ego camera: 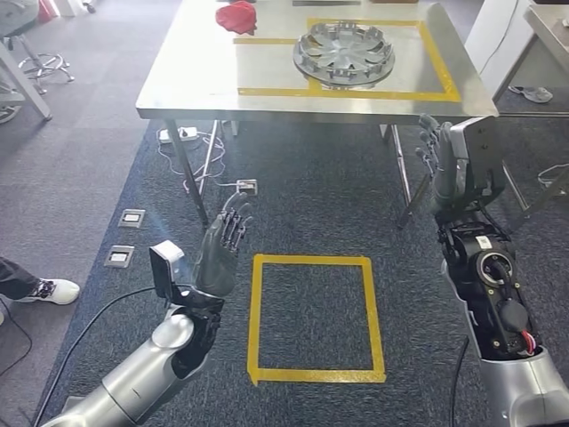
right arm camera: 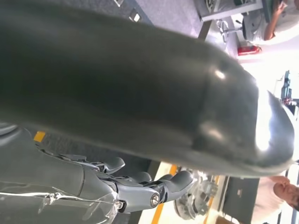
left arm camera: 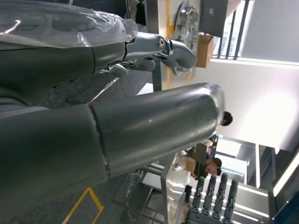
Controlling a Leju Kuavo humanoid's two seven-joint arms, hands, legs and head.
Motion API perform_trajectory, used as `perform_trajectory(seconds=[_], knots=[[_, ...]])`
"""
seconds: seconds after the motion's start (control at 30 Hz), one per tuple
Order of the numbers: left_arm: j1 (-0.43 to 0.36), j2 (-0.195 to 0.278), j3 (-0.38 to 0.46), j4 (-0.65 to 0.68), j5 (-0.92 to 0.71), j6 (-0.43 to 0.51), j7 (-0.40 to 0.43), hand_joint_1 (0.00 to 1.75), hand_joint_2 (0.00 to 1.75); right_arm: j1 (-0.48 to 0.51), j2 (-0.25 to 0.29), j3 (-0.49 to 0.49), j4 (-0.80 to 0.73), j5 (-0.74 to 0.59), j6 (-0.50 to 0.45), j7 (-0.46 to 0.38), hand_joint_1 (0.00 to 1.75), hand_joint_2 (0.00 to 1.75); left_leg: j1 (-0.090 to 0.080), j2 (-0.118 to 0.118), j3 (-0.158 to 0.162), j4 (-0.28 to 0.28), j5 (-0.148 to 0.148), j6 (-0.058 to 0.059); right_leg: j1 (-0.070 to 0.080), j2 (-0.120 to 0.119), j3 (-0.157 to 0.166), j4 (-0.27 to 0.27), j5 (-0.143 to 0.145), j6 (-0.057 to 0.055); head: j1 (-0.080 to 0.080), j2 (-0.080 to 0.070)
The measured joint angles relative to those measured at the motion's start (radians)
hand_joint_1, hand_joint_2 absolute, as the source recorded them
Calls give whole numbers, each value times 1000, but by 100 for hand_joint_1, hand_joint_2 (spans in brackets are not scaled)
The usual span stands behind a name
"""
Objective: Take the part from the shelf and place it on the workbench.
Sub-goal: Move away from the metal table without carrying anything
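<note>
Steel workbench (ego camera: 201,80) w/ round spoked metal part (ego camera: 343,53).

Both hands hang free over the carpet, short of the workbench (ego camera: 201,98): the left hand (ego camera: 221,249) open beside its leg (ego camera: 188,173), the right hand (ego camera: 446,160) just under the near edge. On top, the part (ego camera: 343,52) and a red cloth (ego camera: 236,16) take up room.

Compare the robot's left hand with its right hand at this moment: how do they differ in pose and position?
The left hand is raised over the carpet short of the workbench, its dark palm facing the camera; the right hand reaches the table's near right corner, its back and grey cover toward the camera. Both hold nothing, fingers apart and pointing up.
</note>
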Motion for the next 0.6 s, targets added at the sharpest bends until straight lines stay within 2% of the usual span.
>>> perform_trajectory(seconds=[0.07, 0.1, 0.23, 0.4, 0.6], knots=[[1, -1, 0, -1, 0, 0, 0, 0, 0, 0, 0, 0, 0, 0, 1, 0, 0, 0, -1, -1, -1, -2, 2, 4, 0, 0, -1, -1, -4, -16, 6, 0], [1, -2, 0, -1, 0, 0, 0, 0, 0, 1, 0, 0, 0, 0, 1, 0, 0, 0, -2, -1, -1, -2, 3, 6, -1, 0, 1, -3, 0, -21, 9, 0], [1, -2, 0, -1, 0, 0, 0, 0, 0, 0, 0, -1, 0, 0, 1, 0, 0, 0, -3, -1, -1, -2, 6, 12, -3, 0, 7, -14, 17, 0, 22, 0], [1, -2, 0, -1, 0, 0, 0, 0, 0, 0, 0, 0, 0, 0, 2, 0, 0, 0, -6, -2, -1, -1, 5, 14, -5, 1, 9, -18, 18, 14, 30, 0], [1, -2, 0, -2, 0, 0, 0, 0, 0, 0, 0, 0, 0, 0, 1, 0, 0, 0, -6, -1, -1, -2, 4, 16, -5, 1, 8, -18, 16, 21, 29, 0]])
